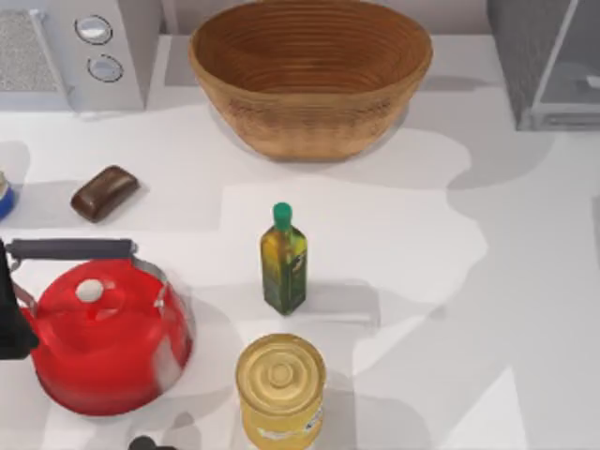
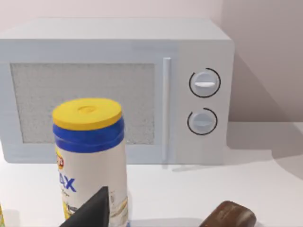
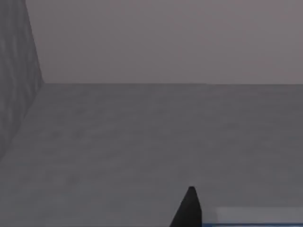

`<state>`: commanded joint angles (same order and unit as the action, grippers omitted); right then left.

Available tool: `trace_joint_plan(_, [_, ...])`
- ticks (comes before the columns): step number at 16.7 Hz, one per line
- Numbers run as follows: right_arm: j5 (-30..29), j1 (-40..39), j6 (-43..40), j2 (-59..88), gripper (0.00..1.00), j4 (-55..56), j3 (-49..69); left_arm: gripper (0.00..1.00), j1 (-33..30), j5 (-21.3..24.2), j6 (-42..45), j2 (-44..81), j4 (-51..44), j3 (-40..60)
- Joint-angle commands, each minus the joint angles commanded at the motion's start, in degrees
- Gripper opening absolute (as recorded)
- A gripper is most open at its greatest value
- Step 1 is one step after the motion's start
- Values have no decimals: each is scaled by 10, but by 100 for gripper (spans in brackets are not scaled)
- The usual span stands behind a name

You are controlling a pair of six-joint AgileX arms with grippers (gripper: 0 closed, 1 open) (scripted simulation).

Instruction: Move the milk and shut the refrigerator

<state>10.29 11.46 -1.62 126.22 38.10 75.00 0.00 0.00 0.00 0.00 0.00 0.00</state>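
A white table is seen from above, with the refrigerator, a dark grey speckled cabinet with a pale framed door panel, set at its far right corner. In the right wrist view a grey interior floor and a speckled side wall are shown, so the right gripper is judged to be reaching inside the refrigerator; one dark fingertip is seen at the frame's lower edge. Just beside that fingertip lies a pale strip with a blue line, which may be the top of the milk, though too little is seen to be sure. Whether the right gripper's fingers are spread or closed cannot be told. If the carton is indeed there, it is held low so it can be set on the floor before the door is pushed shut. The left gripper is parked at the table's left edge, beside a red kettle; its spread cannot be told either. Before it stand a yellow-lidded chips canister, a light grey microwave with two knobs and its door closed, and a brown block. A woven basket at the far middle holds nothing. A green-capped oil bottle and a yellow can stand upright and sealed mid-table.
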Motion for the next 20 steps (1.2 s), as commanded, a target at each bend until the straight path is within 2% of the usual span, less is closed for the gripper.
trace_joint_plan(6, [0, 0, 0, 0, 98, 0, 0, 100, 0, 0, 0, 0, 0, 0])
trace_joint_plan(16, [0, -1, 0, 0, 100, 0, 0, 100, 0, 0, 0, 0, 0, 0])
trace_joint_plan(20, [1, -13, -3, -60, 100, -22, -39, 100, 0, 0, 0, 0, 0, 0])
